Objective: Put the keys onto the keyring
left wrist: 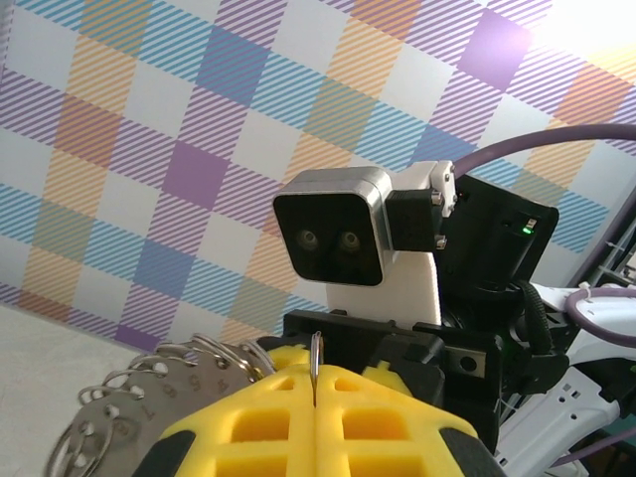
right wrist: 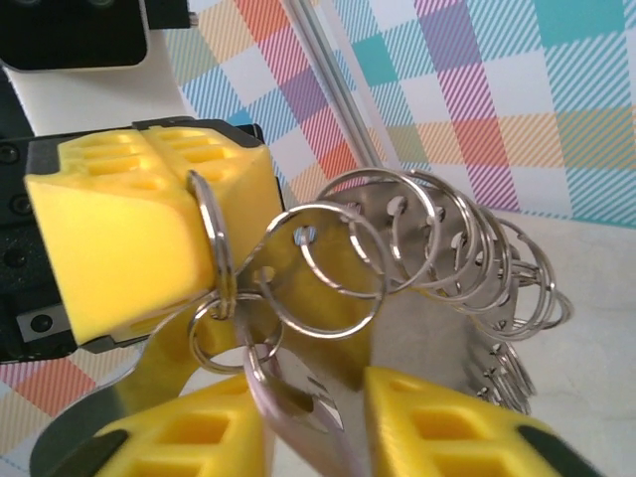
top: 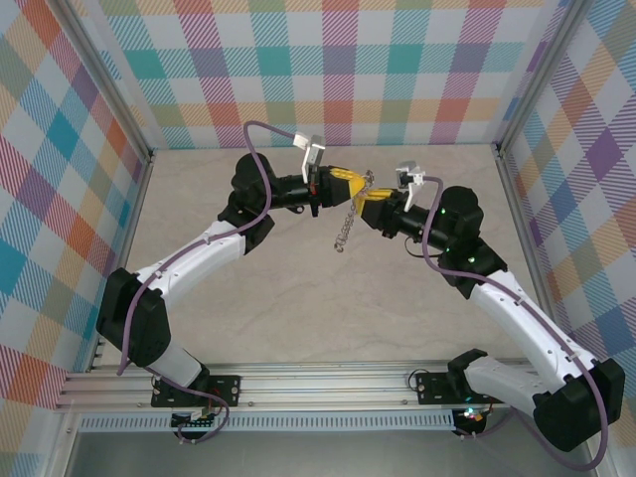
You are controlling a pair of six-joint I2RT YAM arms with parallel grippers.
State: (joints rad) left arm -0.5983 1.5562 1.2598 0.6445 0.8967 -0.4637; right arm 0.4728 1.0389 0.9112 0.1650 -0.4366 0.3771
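Left gripper (top: 348,180): clenching on a thin split ring (right wrist: 213,243), whose edge is showing between its yellow fingers (left wrist: 258,417).
Keyring (top: 350,221): hanging in the air between both grippers, fringed with silvery loops.
Right gripper (top: 374,199): fingers (right wrist: 447,427) flanking a flat greyish piece (right wrist: 298,422); whether they are clamping it cannot be told.

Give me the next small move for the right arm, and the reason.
Likely close the right gripper on the flat metal piece between its fingers. The left gripper is shut on a split ring, the piece hangs from small rings just below it, and a gap shows beside one finger.
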